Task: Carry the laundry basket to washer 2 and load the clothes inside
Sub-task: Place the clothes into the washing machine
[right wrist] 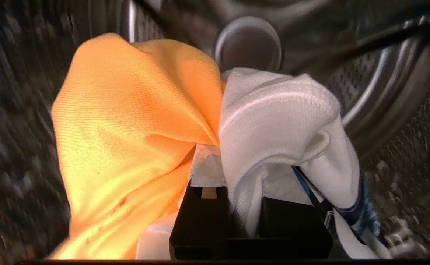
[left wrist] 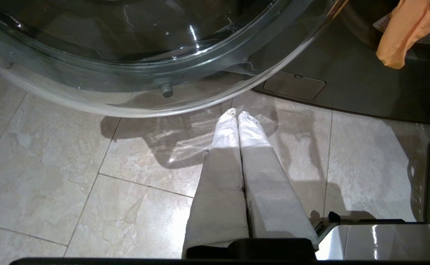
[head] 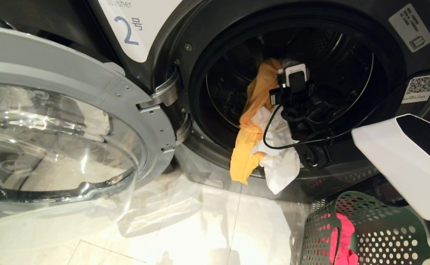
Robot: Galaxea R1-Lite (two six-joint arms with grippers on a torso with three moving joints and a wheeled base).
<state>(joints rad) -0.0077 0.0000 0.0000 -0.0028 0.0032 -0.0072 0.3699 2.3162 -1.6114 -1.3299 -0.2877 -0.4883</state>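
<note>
Washer 2 (head: 128, 31) stands with its drum mouth open. My right gripper (right wrist: 233, 154) reaches into the drum, shut on the clothes: a yellow-orange garment (right wrist: 126, 129) and a white one with blue trim (right wrist: 273, 110). In the head view both the yellow-orange garment (head: 251, 125) and the white garment (head: 283, 165) hang from the drum over the lower rim, and the wrist camera hides the fingertips. The dark-green laundry basket (head: 384, 228) sits on the floor at the lower right with a red-pink garment (head: 343, 235) inside. My left gripper (left wrist: 238, 115) hangs shut and empty over the tiles.
The washer's glass door (head: 63, 140) is swung wide open to the left, just above my left gripper. The right arm's white shell (head: 402, 158) and its black cable (head: 347, 132) cross the drum mouth. Tiled floor (head: 200, 228) lies between door and basket.
</note>
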